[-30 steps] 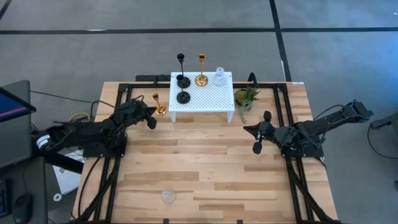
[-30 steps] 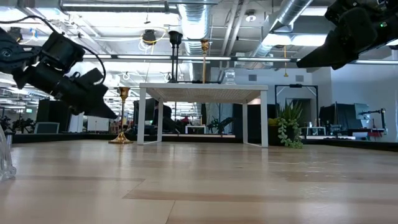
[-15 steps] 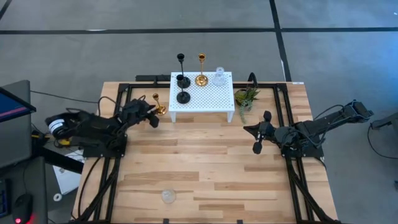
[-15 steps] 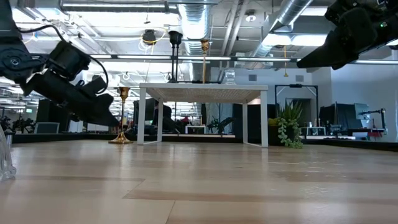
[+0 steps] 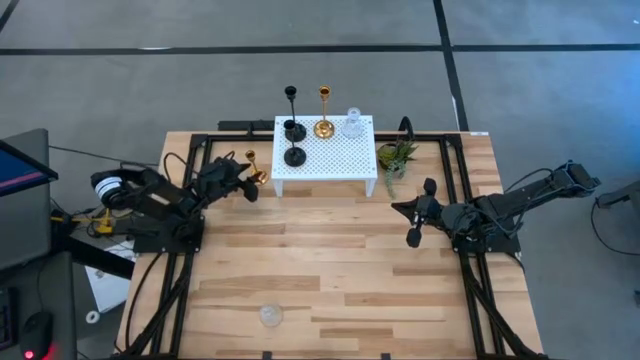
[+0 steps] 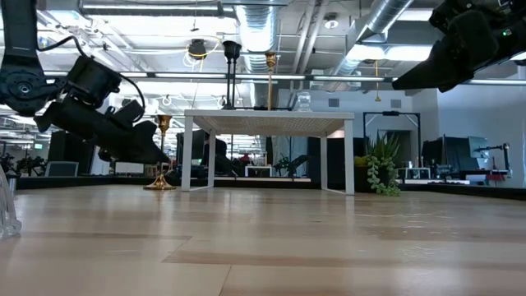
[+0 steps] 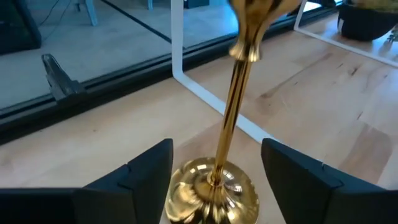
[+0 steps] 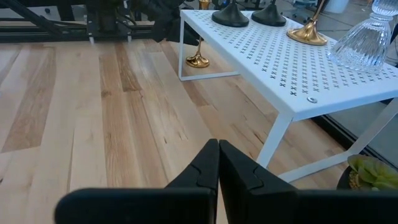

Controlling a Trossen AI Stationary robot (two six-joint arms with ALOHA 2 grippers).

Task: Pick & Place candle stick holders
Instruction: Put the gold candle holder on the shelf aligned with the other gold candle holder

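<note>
1. At the upper left of the table in the high view, the left gripper [image 5: 248,183] sits right at the gold holder on the table [image 5: 252,142], just beside the left edge of the white perforated stand [image 5: 345,160].
2. Look at the left wrist view: the fingers [image 7: 143,174] stand spread wide, one on each side of that gold holder's round base [image 7: 211,190], stem upright between them, no grip on it.
3. Up on the stand: two black holders [image 5: 294,155], a second gold holder [image 5: 324,128] and a clear glass holder [image 5: 352,125].
4. Down at the lower left of the high view, another glass holder [image 5: 270,316] stands alone near the table's front edge.
5. At centre right, the right gripper [image 5: 420,212] waits over bare wood, fingers pressed shut on nothing, as its wrist view shows.
6. The small green plant [image 5: 397,157] stands just right of the stand.
</note>
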